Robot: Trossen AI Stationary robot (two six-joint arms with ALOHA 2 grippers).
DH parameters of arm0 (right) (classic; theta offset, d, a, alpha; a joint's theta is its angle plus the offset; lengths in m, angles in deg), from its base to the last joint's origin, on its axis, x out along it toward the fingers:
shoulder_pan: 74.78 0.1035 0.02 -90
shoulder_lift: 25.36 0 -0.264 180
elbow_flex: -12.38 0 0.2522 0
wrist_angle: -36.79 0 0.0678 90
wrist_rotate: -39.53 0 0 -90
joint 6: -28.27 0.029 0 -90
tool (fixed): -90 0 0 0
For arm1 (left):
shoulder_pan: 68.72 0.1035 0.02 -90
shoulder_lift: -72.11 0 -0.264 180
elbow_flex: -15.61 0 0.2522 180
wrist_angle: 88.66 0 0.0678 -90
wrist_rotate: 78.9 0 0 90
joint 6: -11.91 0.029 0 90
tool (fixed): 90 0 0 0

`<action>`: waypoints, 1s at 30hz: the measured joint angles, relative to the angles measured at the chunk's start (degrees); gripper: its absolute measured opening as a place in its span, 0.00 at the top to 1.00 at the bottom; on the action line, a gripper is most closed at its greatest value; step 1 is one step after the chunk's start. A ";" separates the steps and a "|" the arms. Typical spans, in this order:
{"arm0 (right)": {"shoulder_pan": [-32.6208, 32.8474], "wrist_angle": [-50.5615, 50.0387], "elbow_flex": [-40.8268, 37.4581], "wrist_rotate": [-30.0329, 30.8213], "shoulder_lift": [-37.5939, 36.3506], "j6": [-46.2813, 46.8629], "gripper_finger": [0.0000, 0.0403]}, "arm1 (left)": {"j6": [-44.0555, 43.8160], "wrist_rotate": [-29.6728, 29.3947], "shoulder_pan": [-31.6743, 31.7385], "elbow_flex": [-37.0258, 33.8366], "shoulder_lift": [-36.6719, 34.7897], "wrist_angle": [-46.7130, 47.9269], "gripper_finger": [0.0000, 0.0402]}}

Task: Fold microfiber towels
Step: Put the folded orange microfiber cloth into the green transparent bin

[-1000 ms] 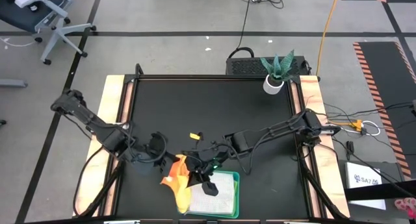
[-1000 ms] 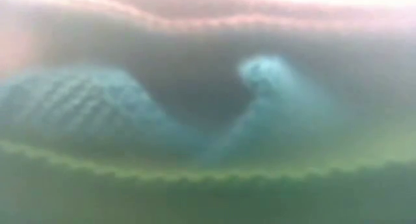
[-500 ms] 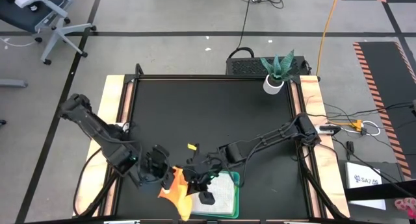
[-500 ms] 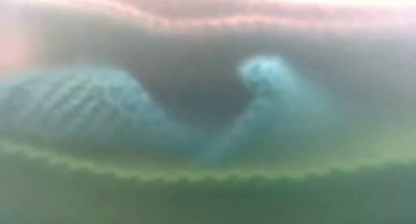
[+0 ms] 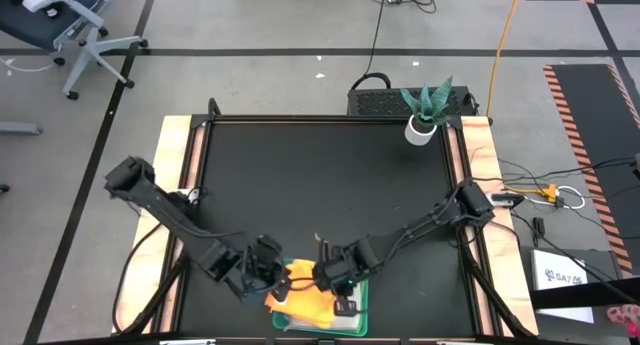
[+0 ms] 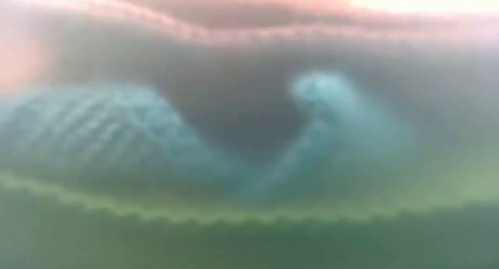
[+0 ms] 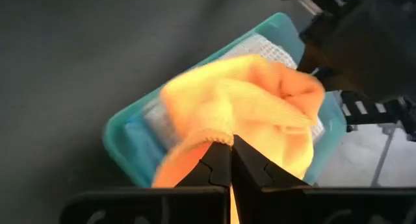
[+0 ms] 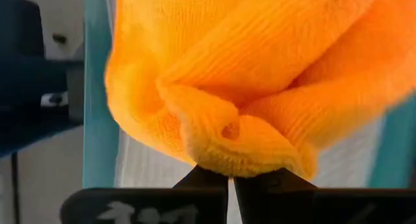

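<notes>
Over the teal tray point(image 5: 360, 307), at the table's near edge, both grippers meet w/ the yellow-orange towel point(image 5: 305, 303) bunched between them. Left gripper point(image 5: 277, 281) comes in from the tray's left side, fingers pinched together on a hem of the towel; the left wrist view shows the cloth point(image 7: 244, 113) draped out ahead of the closed tips, hanging above the tray point(image 7: 123, 136). Right gripper point(image 5: 340, 303) sits on the tray's other side, approx. over its middle, also clamped on the towel; in the right wrist view a thick fold point(image 8: 240, 81) bulges right at its closed tips, w/ the tray's teal wall point(image 8: 97, 120) beside it. A pale grey-white towel point(image 7: 273, 49) lies flat in the tray under the orange one. Low view is blocked by blurred cloth right at the lens: turquoise folds point(image 6: 101, 136) over a green edge point(image 6: 234, 230). Far from the tray, at the table's back right corner, stands a potted plant point(image 5: 427, 110).
</notes>
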State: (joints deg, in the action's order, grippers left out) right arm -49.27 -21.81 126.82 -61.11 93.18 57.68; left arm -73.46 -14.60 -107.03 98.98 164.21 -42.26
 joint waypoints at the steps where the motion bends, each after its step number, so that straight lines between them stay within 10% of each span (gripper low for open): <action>1: 0.59 -0.71 -0.93 -0.31 -0.11 1.09 1.00 | 0.75 0.12 0.46 -0.03 0.85 -1.73 1.00; 13: 2.93 -4.02 -3.99 1.27 -1.23 0.43 0.98 | 6.32 8.52 5.87 0.03 11.67 -13.46 1.00; 30: 1.33 -11.09 -3.99 3.14 -3.16 -5.78 0.67 | 9.06 4.55 5.00 0.10 0.67 1.55 1.00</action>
State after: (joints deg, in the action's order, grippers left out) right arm -47.95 -32.90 122.82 -57.96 90.02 51.91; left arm -64.39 -10.05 -102.03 99.08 164.88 -40.71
